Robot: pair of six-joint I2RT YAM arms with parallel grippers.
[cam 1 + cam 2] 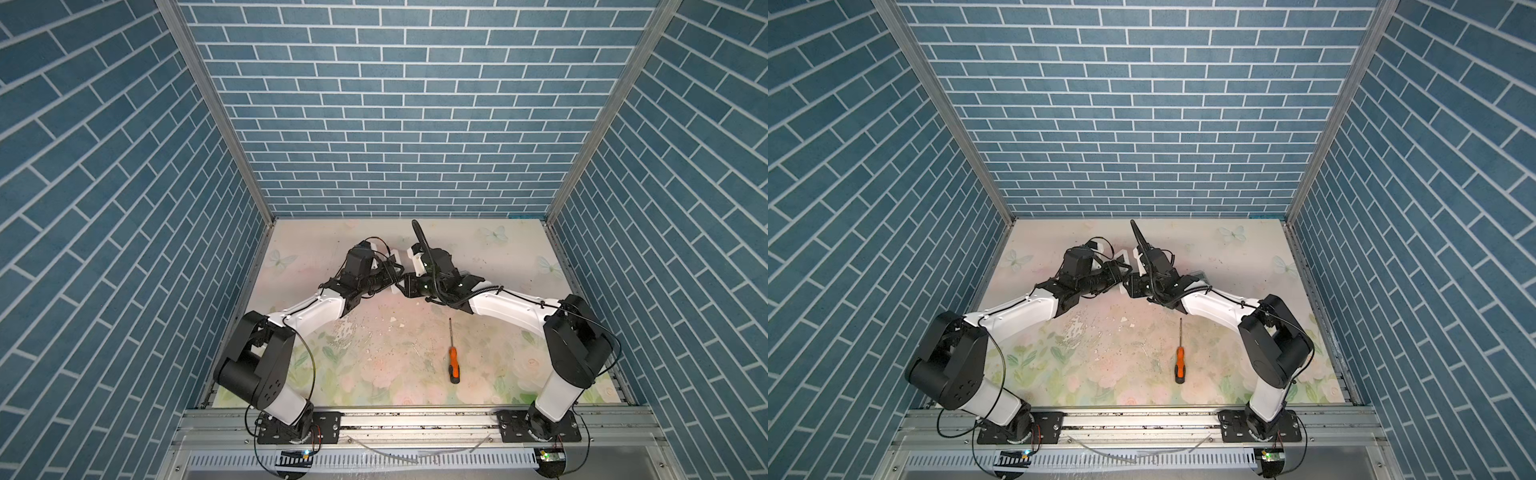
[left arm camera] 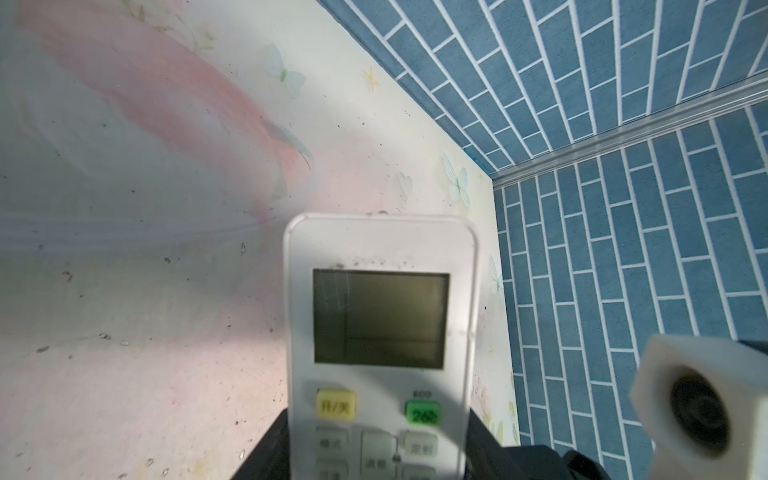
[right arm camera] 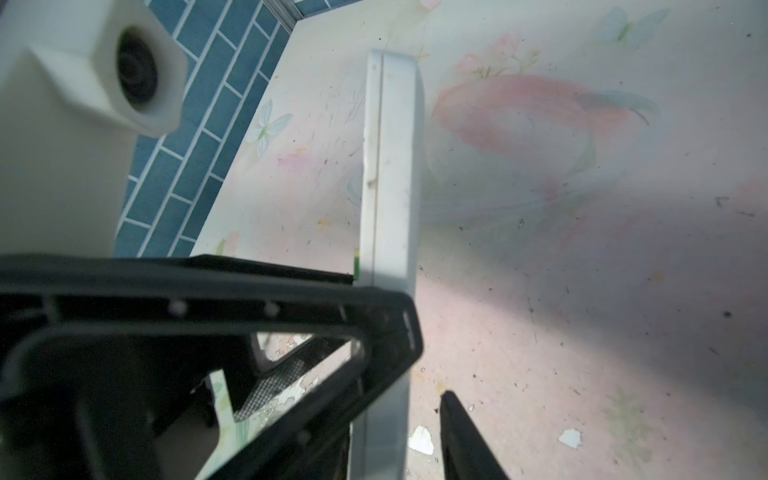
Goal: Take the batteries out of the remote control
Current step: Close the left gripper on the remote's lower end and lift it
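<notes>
Remote control (image 2: 380, 245), one: screen (image 2: 380, 318) and buttons (image 2: 422, 413) face the left wrist view, left claw (image 2: 380, 449) grasping it; edge-on in the right wrist view (image 3: 390, 166). Right claw (image 1: 405, 286): partly open; whether it is moving cannot be told. Orange-handled screwdriver (image 1: 453, 365) (image 1: 1179, 365), one, in both top views only.

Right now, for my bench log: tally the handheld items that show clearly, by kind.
White plastic remote control with grey screen: 1
Orange-handled screwdriver: 1
Total: 2
</notes>
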